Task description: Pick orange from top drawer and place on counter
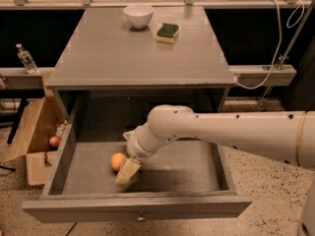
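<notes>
The orange (118, 161) lay on the floor of the open top drawer (138, 205). The end effector (127, 171) sat just right of the orange, lowered into the same drawer; it was wide open. The bench (123, 58) stood above and behind the orange, carrying a white bowl (138, 15) and a sponge (168, 32). Left of the orange, outside the drawer, a reddish fruit (54, 141) sat in a cardboard box (29, 132).

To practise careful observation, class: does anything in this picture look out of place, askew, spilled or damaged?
Nothing looks spilled or broken. One oddity: the orange lies loose in the top drawer, an unusual place for fruit, while the counter holds a bowl and sponge. The gripper is inside the drawer, close beside it.
</notes>
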You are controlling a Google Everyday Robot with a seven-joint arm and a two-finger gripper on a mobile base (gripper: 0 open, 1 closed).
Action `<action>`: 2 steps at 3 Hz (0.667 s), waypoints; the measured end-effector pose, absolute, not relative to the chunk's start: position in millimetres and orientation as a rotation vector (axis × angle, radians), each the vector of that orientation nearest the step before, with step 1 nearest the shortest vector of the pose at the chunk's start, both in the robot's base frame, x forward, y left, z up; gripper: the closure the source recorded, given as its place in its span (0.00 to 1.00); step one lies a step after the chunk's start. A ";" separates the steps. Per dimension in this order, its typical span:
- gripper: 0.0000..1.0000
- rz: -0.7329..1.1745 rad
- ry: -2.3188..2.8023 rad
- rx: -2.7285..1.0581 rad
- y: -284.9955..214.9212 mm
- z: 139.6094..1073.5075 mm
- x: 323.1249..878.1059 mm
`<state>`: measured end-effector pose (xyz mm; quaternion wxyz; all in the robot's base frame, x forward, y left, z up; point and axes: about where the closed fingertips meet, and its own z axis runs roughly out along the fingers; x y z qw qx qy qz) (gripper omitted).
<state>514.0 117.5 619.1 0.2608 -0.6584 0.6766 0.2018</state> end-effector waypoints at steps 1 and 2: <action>0.19 0.565 1.810 -1.793 124.0 616.4 510.7; 0.42 0.588 1.800 -1.799 128.6 610.4 509.4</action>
